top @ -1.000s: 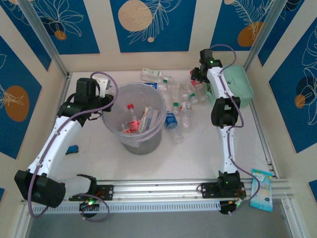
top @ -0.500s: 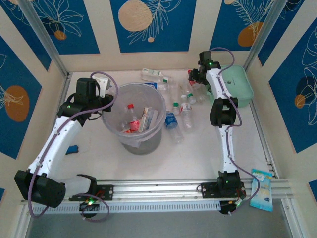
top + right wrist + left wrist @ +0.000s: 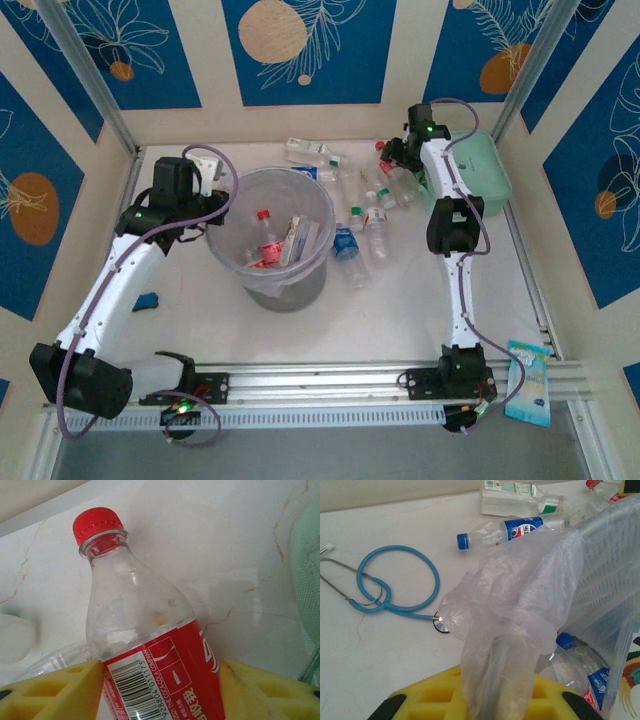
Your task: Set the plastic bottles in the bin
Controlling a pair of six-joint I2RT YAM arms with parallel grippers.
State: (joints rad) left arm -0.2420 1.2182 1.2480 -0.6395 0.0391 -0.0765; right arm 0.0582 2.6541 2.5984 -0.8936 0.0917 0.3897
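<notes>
The bin [image 3: 290, 288] stands left of centre, with a red-capped bottle [image 3: 265, 232] and cartons inside. My left gripper [image 3: 495, 700] is shut on a bunch of its clear plastic liner [image 3: 520, 605], at the bin's far-left rim [image 3: 222, 190]. At the back right, my right gripper [image 3: 160, 690] is open around a red-label plastic bottle [image 3: 145, 645], whose red cap [image 3: 380, 146] points away. Several more plastic bottles lie between the bin and the right arm: a green-white one [image 3: 310, 152], a blue-label one [image 3: 346, 240] and a clear one [image 3: 376, 228].
A mint-green box [image 3: 482, 165] sits against the right wall beside the right arm. A blue stethoscope [image 3: 395, 585] lies on the table left of the bin. A small blue item [image 3: 146, 300] is by the left arm, and a packet [image 3: 528, 382] lies at the near right.
The right gripper has shifted slightly around the red-capped bottle. The left arm and the bin have not moved.
</notes>
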